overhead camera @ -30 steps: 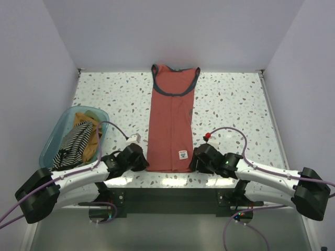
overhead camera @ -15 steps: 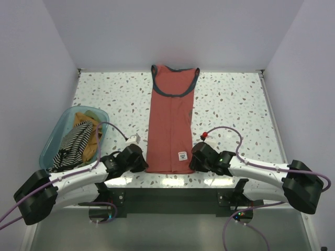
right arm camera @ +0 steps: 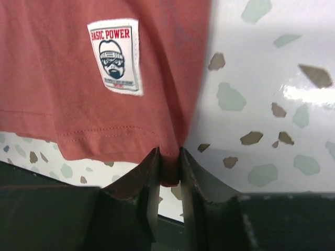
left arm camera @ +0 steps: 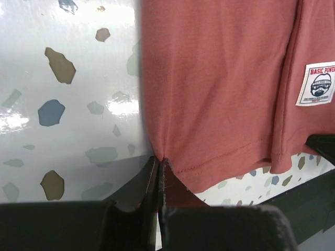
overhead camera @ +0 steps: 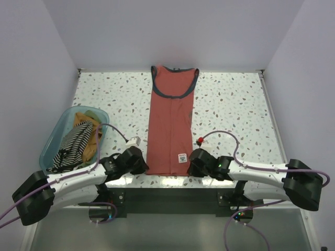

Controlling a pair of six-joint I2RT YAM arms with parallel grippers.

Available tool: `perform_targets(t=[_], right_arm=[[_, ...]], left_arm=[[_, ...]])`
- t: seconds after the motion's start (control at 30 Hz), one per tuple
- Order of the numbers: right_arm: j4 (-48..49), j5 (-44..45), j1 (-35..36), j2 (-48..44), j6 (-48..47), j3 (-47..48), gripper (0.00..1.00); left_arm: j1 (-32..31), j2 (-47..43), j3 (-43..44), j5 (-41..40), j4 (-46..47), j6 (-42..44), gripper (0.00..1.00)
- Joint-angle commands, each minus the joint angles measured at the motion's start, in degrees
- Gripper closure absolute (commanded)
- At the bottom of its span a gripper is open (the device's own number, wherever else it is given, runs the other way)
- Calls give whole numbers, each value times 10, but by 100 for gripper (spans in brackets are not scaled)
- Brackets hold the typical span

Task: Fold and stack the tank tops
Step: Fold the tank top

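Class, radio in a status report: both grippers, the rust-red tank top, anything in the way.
Left gripper shut on rust-red tank top, near-left hem corner. Right gripper pinching near-right corner. Top flat, folded lengthwise. Teal bin off left, apart.

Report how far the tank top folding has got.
Done: the rust-red tank top lies flat, apparently folded lengthwise into a narrow strip. In hand: left claw and right claw each pinch a near hem corner. Remaining: folding it crosswise, then the striped top and mustard top waiting in the teal bin.
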Motion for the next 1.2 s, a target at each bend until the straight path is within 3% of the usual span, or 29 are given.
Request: perform_targets(t=[0.0, 0.03, 0.07, 0.13, 0.27, 0.37, 0.57, 0.73, 0.83, 0.9, 1.17], right_arm=[[-19, 11, 36, 16, 26, -16, 80], [-36, 14, 41, 12, 30, -15, 83], [-48, 17, 44, 6, 34, -15, 94], [-91, 22, 51, -17, 34, -14, 100], [-162, 28, 58, -110, 34, 0, 100], [-191, 21, 79, -130, 45, 13, 100], [-187, 41, 186, -83, 98, 53, 100], [-245, 93, 191, -69, 75, 136, 100], [-262, 100, 126, -60, 27, 185, 100], [-244, 71, 56, -53, -35, 195, 100], [-156, 32, -93, 66, -189, 280, 100]], left_arm=[[-20, 6, -26, 23, -73, -15, 100], [-23, 4, -26, 25, -76, -17, 100], [-27, -4, -27, 26, -80, -22, 100], [-37, -13, -25, 30, -93, -27, 100], [-59, -49, -9, 34, -129, -38, 100], [-79, -73, -1, 37, -154, -59, 100], [-164, -85, 36, 21, -197, -117, 100], [-167, -88, 109, -45, -259, -114, 100], [-151, -56, 167, -94, -274, -77, 100], [-106, -9, 203, -95, -271, -45, 100], [45, 106, 279, -95, -157, 80, 100]])
